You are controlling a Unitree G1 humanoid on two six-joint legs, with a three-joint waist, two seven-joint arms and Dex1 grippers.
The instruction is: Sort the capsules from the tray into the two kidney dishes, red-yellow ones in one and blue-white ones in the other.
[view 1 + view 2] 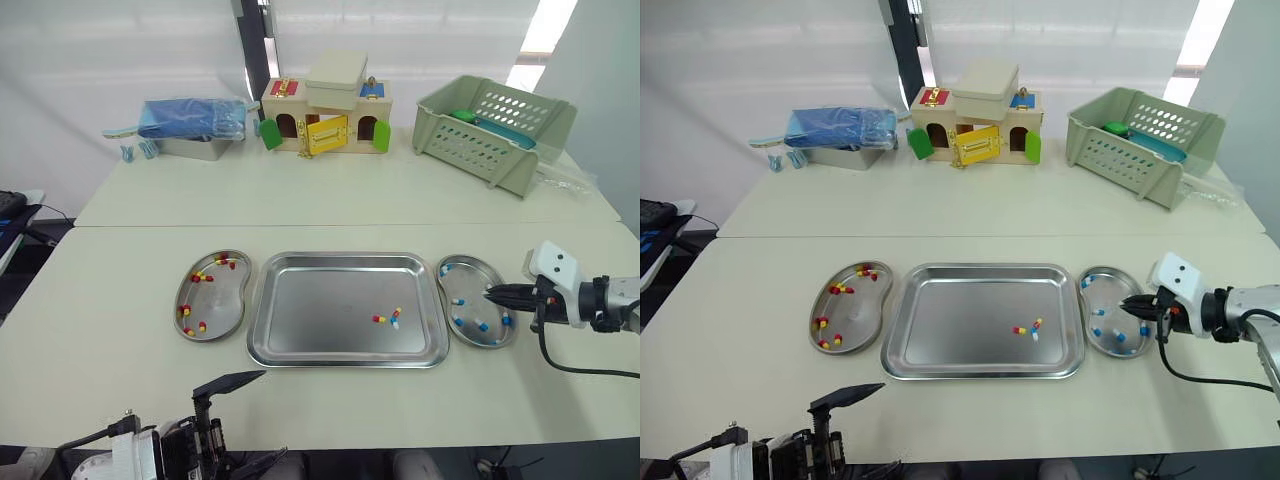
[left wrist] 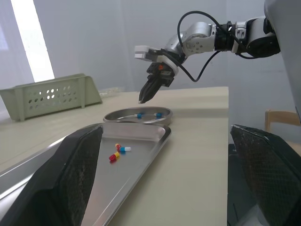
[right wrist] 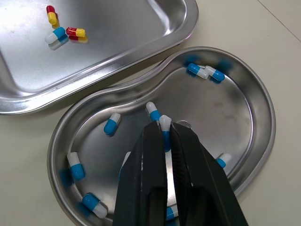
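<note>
The steel tray (image 1: 345,258) lies mid-table with two red-yellow capsules (image 1: 380,319) and one blue-white capsule (image 1: 395,324) at its right side. The left kidney dish (image 1: 214,300) holds several red-yellow capsules. The right kidney dish (image 1: 468,288) holds several blue-white ones. My right gripper (image 3: 164,128) hangs just above the right dish, shut on a blue-white capsule (image 3: 164,123) at its fingertips. My left gripper (image 1: 243,420) is open and low at the table's front edge, in front of the tray's left corner, with nothing in it.
Along the back of the table stand a metal box with a blue bag (image 1: 193,125), a wooden toy house (image 1: 325,115) and a green plastic basket (image 1: 495,130). A seam (image 1: 300,225) runs across the table behind the tray.
</note>
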